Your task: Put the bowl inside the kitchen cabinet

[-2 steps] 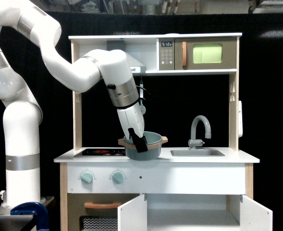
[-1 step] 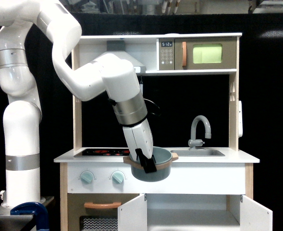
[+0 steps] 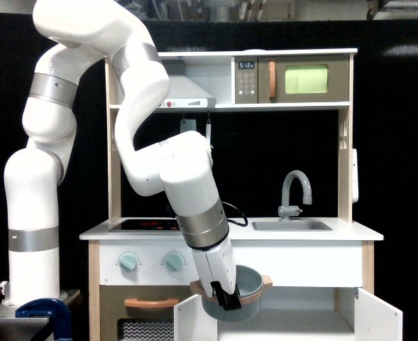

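From my seat the toy kitchen (image 3: 230, 234) fills most of the exterior view, with my white arm (image 3: 159, 170) folding down across its front from the view's left. The countertop (image 3: 350, 231) runs the kitchen's width, carrying a stovetop (image 3: 141, 224) partly hidden behind the arm and a sink (image 3: 292, 226) with a grey faucet (image 3: 296, 190) toward the view's right. Up top, the microwave (image 3: 294, 79) with its green window sits clear of everything.

Below the counter, the kitchen cabinet (image 3: 294, 312) stands with both white doors swung outward, one (image 3: 194, 316) near the gripper and the other (image 3: 377, 312) at the view's right. To the view's left of it I see the oven door's tan handle (image 3: 148, 302); two pale green knobs (image 3: 128, 261) sit on the panel above.

My gripper (image 3: 226, 297) has its dark fingers closed on the near rim of the bowl (image 3: 244, 288). The bowl hangs in the air, tilted, below the counter edge and in front of the cabinet's upper opening, just beside the nearer door's top corner, which sits close under it.
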Robot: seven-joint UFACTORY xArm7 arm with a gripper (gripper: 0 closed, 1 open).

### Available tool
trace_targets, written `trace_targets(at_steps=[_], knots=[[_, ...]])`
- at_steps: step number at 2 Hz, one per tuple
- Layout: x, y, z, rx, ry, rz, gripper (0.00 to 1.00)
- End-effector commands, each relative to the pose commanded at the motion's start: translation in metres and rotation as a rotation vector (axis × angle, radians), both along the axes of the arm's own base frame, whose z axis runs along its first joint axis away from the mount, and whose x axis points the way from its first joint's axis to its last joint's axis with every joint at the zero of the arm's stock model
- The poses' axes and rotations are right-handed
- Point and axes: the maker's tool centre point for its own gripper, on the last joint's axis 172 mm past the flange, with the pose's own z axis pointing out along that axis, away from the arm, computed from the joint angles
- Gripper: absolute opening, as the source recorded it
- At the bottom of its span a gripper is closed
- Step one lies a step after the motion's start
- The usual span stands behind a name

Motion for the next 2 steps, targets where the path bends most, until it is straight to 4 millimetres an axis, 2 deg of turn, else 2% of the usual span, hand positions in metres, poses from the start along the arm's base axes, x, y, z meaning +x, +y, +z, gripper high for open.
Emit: trace_targets(at_steps=[1, 2], knots=[[0.028, 0.02, -0.07, 0.0, 0.0, 0.0, 0.0], [0.095, 0.087, -0.085, 0.0, 0.0, 0.0, 0.0]])
